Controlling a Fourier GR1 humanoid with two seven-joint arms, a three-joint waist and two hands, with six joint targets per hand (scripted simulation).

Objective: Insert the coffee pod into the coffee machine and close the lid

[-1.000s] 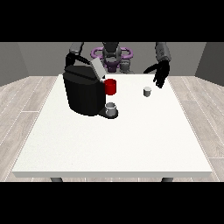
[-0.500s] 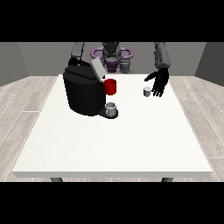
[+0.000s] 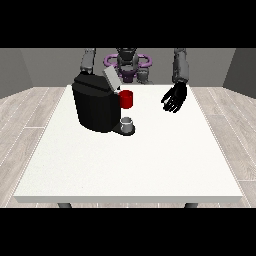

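The coffee pod itself can hardly be made out: the black hand at the view's right [image 3: 174,98] hangs over the far right part of the white counter [image 3: 150,160] with its back towards the camera, and the pod lies behind it. Its fingers [image 3: 169,105] point downward and curl in around the pod. The hand at the view's left is hidden behind the black coffee machine [image 3: 96,106]; only that arm's grey upper part [image 3: 88,61] rises above the machine's top, so the state of those fingers cannot be told. The machine stands on the far left part of the counter, well apart from the visible hand, with its grey lid [image 3: 111,79] tilted up and open. A red part [image 3: 126,99] sticks out on the machine's front, towards the visible hand, and just below it a small grey cup [image 3: 127,122] sits on the machine's base. The robot's torso [image 3: 128,64] with its purple ring is partly cut off by the counter's far edge. Wooden floor [image 3: 25,125] surrounds the counter.
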